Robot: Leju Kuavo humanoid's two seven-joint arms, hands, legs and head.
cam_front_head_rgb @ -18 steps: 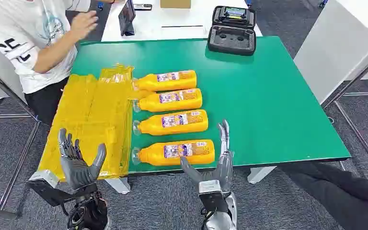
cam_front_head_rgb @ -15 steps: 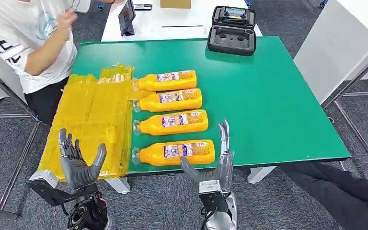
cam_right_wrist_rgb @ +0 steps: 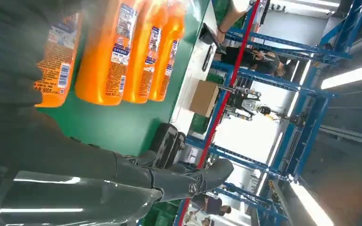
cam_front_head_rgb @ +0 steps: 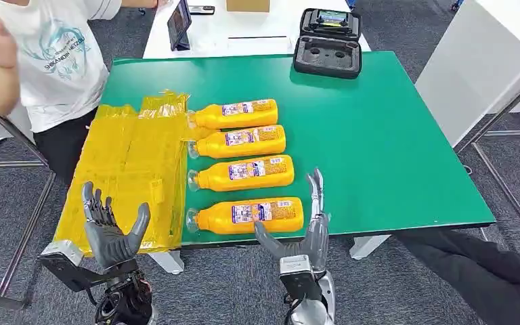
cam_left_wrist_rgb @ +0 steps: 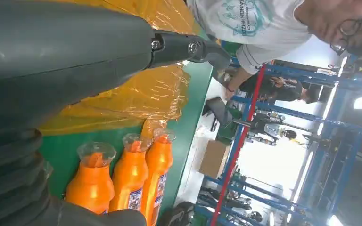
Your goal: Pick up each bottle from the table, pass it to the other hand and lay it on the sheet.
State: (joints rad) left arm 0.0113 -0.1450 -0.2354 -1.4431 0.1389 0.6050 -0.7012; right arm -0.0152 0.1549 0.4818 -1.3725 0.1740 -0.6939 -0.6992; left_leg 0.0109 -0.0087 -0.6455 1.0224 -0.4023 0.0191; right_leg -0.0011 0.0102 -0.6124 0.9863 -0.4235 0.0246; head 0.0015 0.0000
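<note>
Several orange bottles lie side by side on the green table [cam_front_head_rgb: 379,135], caps toward the yellow sheet [cam_front_head_rgb: 128,169] on the left. The nearest bottle [cam_front_head_rgb: 250,215] lies at the front edge, the second bottle [cam_front_head_rgb: 244,172] behind it. My right hand [cam_front_head_rgb: 301,233] is open just in front of the nearest bottle's base end, thumb above the table edge, fingers raised beside it. My left hand [cam_front_head_rgb: 112,227] is open, palm up, at the front edge of the sheet, holding nothing. The left wrist view shows bottle caps [cam_left_wrist_rgb: 96,153] and the sheet [cam_left_wrist_rgb: 136,94]; the right wrist view shows bottle labels [cam_right_wrist_rgb: 56,52].
A person in a white T-shirt [cam_front_head_rgb: 54,61] stands at the table's far left with an arm raised. A black open case [cam_front_head_rgb: 328,42] sits at the back edge. A white table [cam_front_head_rgb: 244,24] stands behind. The table's right half is bare green.
The person's arm has drawn back to the left, away from the table. Both of my hands and the bottles have stayed where they were.
</note>
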